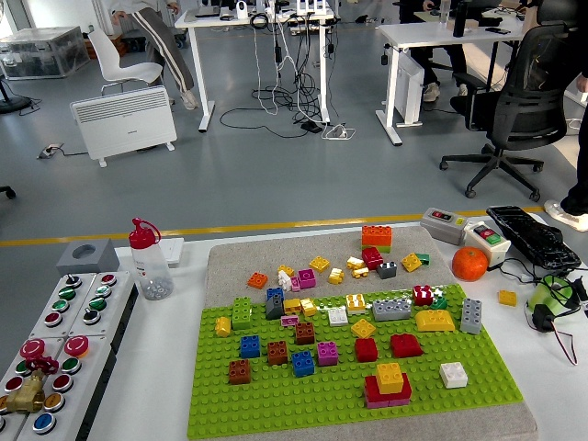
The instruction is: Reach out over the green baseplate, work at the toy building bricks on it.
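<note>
- One green baseplate [276,395], many toy building bricks [303,363] scattered over it.
- One orange fruit [469,264].
- One red-capped bottle [148,260].
- Two button boxes [459,230].
- One white heater [123,121].

Bright green baseplate [276,390] on a grey mat [239,253]. On it: a yellow brick [390,373] stacked on red and pink, a white brick [452,374], blue [249,346] and brown [240,371] ones. Orange fruit [469,264] beside it; white table [156,367].

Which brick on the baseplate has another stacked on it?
The red brick near the front edge of the baseplate: it alone carries a yellow brick on top.
</note>
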Controlling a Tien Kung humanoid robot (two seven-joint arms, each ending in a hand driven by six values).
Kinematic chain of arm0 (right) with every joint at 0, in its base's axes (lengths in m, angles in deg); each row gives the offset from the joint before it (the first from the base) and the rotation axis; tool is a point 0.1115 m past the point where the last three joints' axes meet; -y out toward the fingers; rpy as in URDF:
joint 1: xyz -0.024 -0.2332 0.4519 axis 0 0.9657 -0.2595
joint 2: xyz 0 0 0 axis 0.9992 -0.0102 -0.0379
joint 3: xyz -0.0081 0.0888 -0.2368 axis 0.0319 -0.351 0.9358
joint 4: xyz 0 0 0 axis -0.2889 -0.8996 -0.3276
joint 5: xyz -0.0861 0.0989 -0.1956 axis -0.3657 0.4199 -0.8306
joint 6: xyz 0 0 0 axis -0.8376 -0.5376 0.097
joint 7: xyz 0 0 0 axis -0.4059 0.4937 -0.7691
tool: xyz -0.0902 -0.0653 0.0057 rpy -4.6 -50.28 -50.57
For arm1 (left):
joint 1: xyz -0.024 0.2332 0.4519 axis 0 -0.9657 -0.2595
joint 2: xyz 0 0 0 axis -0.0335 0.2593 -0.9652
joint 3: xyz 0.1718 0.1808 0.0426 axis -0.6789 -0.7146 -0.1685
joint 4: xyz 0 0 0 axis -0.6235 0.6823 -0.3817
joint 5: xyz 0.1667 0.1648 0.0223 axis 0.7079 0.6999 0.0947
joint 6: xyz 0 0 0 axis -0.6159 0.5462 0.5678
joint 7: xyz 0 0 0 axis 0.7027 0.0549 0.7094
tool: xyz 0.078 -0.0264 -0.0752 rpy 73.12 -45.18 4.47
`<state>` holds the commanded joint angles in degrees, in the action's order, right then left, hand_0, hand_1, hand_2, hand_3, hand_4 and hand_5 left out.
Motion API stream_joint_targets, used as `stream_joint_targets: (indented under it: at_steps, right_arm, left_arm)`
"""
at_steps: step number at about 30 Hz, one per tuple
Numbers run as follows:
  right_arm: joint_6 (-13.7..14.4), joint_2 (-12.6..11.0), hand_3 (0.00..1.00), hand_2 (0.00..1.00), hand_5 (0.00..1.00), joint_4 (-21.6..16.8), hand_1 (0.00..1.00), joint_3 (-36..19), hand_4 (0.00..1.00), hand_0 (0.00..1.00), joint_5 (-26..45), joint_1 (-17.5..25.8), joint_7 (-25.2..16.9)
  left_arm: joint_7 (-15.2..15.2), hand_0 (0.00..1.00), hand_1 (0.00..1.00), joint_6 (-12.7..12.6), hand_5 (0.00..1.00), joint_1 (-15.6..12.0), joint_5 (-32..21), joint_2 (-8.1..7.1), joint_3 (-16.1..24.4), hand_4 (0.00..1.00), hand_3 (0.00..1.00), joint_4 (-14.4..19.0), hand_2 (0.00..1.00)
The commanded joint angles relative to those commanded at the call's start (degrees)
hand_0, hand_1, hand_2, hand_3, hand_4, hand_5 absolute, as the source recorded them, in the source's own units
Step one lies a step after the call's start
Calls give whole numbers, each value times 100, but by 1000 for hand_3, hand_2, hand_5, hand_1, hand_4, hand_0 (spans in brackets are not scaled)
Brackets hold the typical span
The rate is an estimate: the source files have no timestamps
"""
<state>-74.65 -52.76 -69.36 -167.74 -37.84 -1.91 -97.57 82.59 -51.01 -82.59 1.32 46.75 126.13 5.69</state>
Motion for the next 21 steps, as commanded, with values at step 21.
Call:
stream_joint_targets:
  at_steps: [21]
  right_arm:
    - [33, 6, 758, 798, 535, -77, 783, -37, 477, 811, 112, -15, 47]
  left_arm:
    - [10, 664, 612, 18, 998, 20, 34, 8, 4, 242, 445, 0, 570]
